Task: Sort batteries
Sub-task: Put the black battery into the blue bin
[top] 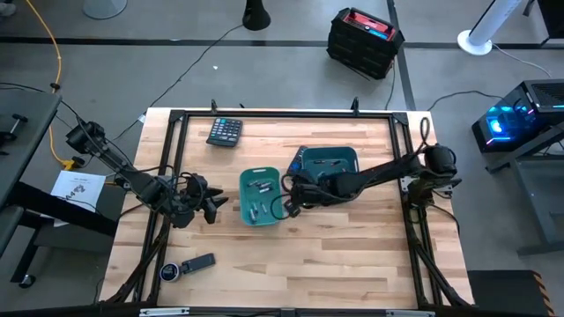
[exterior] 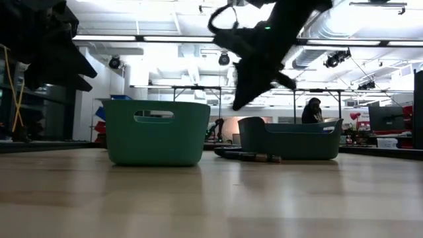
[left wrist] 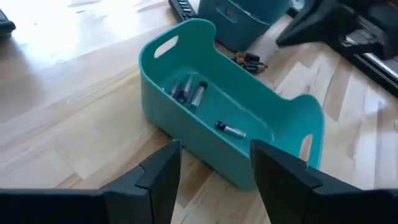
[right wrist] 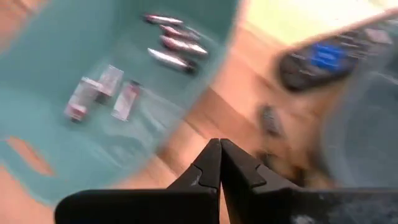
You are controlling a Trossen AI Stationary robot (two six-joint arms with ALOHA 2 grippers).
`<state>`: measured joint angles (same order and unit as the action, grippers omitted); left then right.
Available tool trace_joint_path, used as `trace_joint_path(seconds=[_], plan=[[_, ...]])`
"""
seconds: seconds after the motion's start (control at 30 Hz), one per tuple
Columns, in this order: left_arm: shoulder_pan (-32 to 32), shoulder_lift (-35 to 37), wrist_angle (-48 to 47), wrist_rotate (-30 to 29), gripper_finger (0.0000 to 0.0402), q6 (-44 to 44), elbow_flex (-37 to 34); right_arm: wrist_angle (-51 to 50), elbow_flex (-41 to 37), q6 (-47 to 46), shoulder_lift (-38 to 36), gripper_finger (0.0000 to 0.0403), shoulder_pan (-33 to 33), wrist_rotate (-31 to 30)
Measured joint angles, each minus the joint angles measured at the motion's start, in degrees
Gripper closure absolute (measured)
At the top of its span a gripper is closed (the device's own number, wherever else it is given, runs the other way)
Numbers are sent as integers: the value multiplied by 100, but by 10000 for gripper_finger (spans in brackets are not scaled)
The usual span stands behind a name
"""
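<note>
Several small silvery and dark batteries point(left wrist: 193, 92) lie on the floor of the light teal bin point(top: 260, 195), in two loose groups point(right wrist: 171, 37) point(right wrist: 102, 90). A few more batteries point(left wrist: 250, 60) lie on the table between that bin and the darker teal bin point(top: 328, 163). My left gripper point(left wrist: 214, 168) is open and hovers just off the light bin's left side. My right gripper point(right wrist: 219, 146) is shut with nothing showing between its tips. It hangs above the table at the light bin's right rim point(top: 291, 189), well clear of the wood in the low view point(exterior: 244, 99).
A black remote control point(top: 298, 158) lies by the darker bin's left side. A dark calculator point(top: 224, 130) sits near the far edge. A small dark device and a round object point(top: 189, 266) lie near the front left. Bare wood stretches across the near half of the table point(top: 352, 255).
</note>
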<state>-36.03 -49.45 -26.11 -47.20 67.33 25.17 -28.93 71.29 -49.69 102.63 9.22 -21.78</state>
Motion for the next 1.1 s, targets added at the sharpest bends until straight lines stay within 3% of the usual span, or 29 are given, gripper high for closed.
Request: trace_joint_path(seconds=[0.13, 0.3, 0.47, 0.8, 1.0, 1.1], plan=[[0, 0, -89, -2, 220, -11, 0, -478, -86, -307, -108, 403, 259, -29], [0, -1, -139, 41, 220, -153, 0, -520, -396, -1509, -114, 395, 757, -125], [12, -2, -113, 55, 220, -269, 0, -428, -659, -2264, -114, 336, 983, -474], [244, -2, -99, 59, 220, -129, 0, 352, -1165, -1010, 46, 166, 544, -658], [384, -2, -104, 409, 220, 245, 0, 1677, -1772, -285, 46, 151, 223, -211], [437, -2, -104, 765, 220, 532, 0, 1864, -1949, -243, 26, 151, 161, -59]])
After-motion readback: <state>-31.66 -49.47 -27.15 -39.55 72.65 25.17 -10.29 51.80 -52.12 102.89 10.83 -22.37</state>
